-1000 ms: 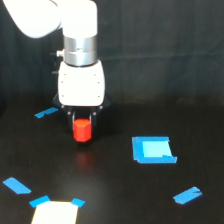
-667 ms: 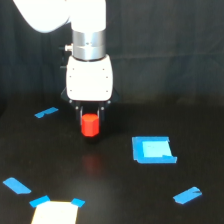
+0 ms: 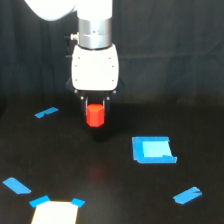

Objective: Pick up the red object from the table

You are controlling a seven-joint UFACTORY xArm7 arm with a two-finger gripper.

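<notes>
- Exterior view, change: the small red-orange short cylinder (image 3: 94,115) hangs higher than it did a second ago, when it sat low near the dark matte table (image 3: 110,200); the white arm housing has risen with it and shifted toward the exterior view's right.
- Exterior view, meaning: the red object appears clear of the surface, with a faint reddish glow on the table below it. By my judgement the pick is essentially made; only a secure hold remains to be confirmed.
- Exterior view, pincer: the black two-finger gripper (image 3: 95,111) beneath the white rounded wrist body is closed on the red object, its dark fingers flanking the top of the cylinder at either side.
- Exterior view, red object: plain, smooth, matte-looking, blunt-ended, upright; no marking can be made out.
- Exterior view, table: flat black non-glossy surface, slightly reflective under the cylinder.
- Exterior view, other items: a bright blue tape square with a paler centre (image 3: 152,150) toward the exterior view's right, well apart from the gripper; a short blue tape strip (image 3: 46,112) to the left; another blue strip (image 3: 188,195) at lower right; a blue piece (image 3: 16,185) at lower left; a pale cream rectangle with blue corners (image 3: 55,212) at the bottom edge.
- Exterior view, backdrop: dark draped cloth (image 3: 175,60) with soft vertical folds.
</notes>
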